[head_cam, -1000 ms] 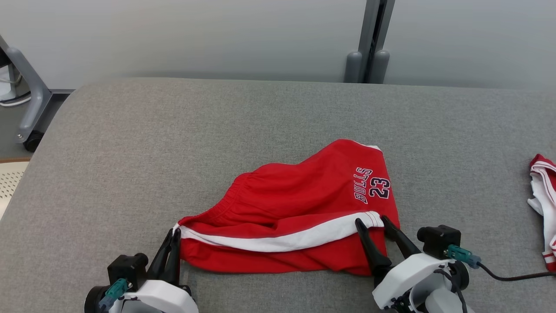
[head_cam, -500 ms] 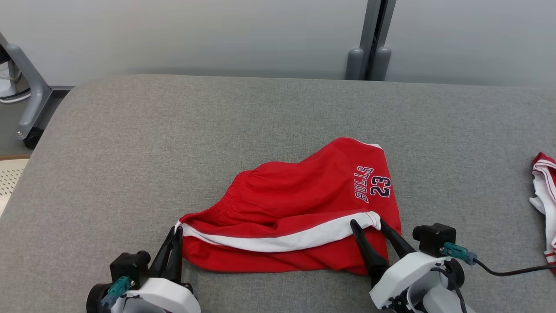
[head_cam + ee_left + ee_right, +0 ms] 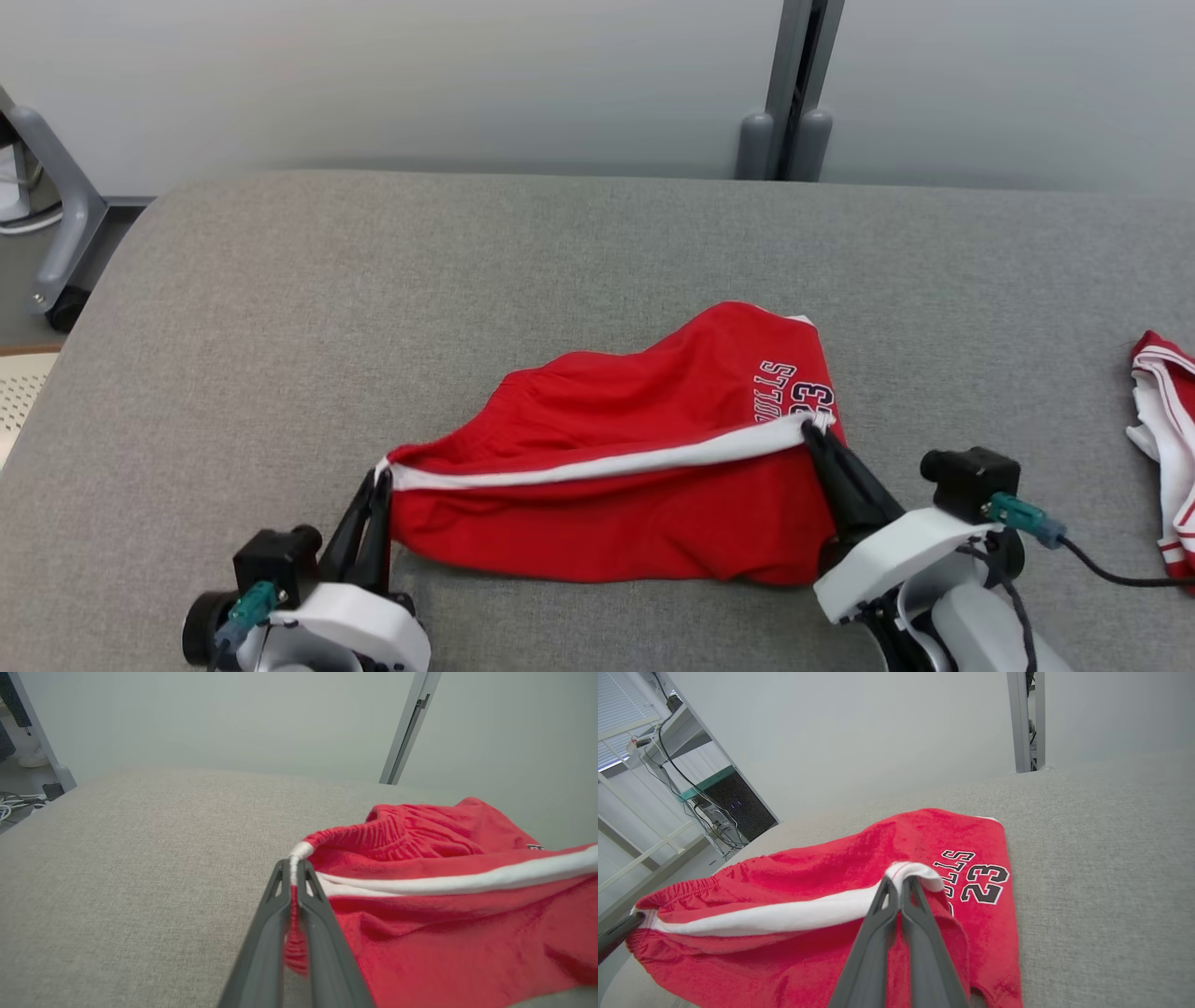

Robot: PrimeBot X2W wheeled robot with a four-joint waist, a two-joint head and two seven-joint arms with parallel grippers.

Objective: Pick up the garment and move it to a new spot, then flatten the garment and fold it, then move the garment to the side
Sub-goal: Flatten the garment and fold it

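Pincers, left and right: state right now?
Left pincer: closed, holding the red shorts at the waistband end.
Right pincer: closed, holding the shorts at the leg-hem end.

**Both grippers pinched closed**

The left gripper [image 3: 378, 478] sits at the lower left of the head view, its fingers pressed together on a garment [image 3: 607, 523] corner. The right gripper [image 3: 812, 431], at the lower right, angles up and leftward, its fingers likewise clamped on the hem.
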